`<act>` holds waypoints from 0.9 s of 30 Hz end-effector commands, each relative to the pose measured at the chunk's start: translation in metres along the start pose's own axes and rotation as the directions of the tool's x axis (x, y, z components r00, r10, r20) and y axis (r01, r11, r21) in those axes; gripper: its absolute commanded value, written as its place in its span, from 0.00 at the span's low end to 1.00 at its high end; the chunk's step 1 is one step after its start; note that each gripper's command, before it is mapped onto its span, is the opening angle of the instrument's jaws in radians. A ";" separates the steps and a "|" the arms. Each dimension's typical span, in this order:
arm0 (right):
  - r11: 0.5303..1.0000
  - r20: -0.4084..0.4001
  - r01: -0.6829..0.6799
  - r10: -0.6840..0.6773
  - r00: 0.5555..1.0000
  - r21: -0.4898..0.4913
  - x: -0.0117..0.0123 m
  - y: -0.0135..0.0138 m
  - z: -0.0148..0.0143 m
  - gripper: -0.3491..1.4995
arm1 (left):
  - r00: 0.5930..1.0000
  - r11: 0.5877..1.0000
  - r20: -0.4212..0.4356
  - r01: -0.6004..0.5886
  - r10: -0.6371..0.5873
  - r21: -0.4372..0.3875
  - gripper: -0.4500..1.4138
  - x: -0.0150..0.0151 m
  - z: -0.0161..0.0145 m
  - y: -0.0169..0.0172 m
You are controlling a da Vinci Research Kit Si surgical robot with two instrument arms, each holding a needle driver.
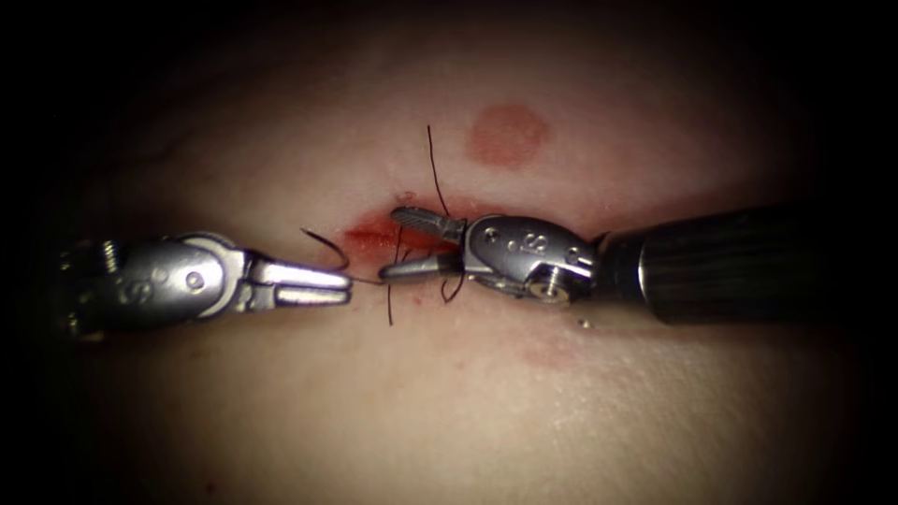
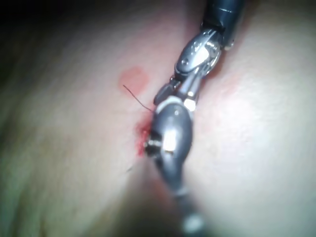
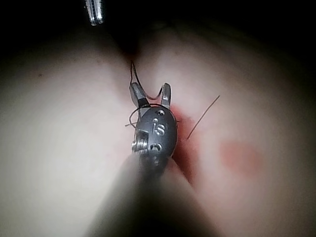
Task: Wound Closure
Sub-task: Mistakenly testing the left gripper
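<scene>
Red fluid (image 1: 379,238) is seen pooled in the cut (image 1: 412,236) at centre of the tissue (image 1: 449,402) in the endoscope view, w/ a round pinkish mark (image 1: 506,135) at 1 o'clock from it. The right pincer (image 1: 398,245) is spread wide open directly over the cut, one jaw above the red patch, the other at its lower edge; nothing is gripped betw. them. Dark thread (image 1: 435,168) is seen rising from the cut toward 12 o'clock, w/ further strands hanging toward 6 o'clock by the lower jaw. The left pincer (image 1: 344,285) is placed at 9 o'clock of the cut, on its left side, jaws nearly together; a thin curved strand (image 1: 329,245) is seen just at its tip, but whether it is gripped cannot be told. The needle cannot be made out w/ certainty. In the right wrist view the right pincer (image 3: 152,95) is shown open, thread (image 3: 133,74) looped by one jaw.
</scene>
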 end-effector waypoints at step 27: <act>1.000 0.000 0.002 -0.002 1.000 -0.003 -0.0008 -0.0004 0.0009 0.61 | 0.624 0.981 0.769 -0.027 -0.135 0.194 0.47 -0.0069 0.0057 0.0015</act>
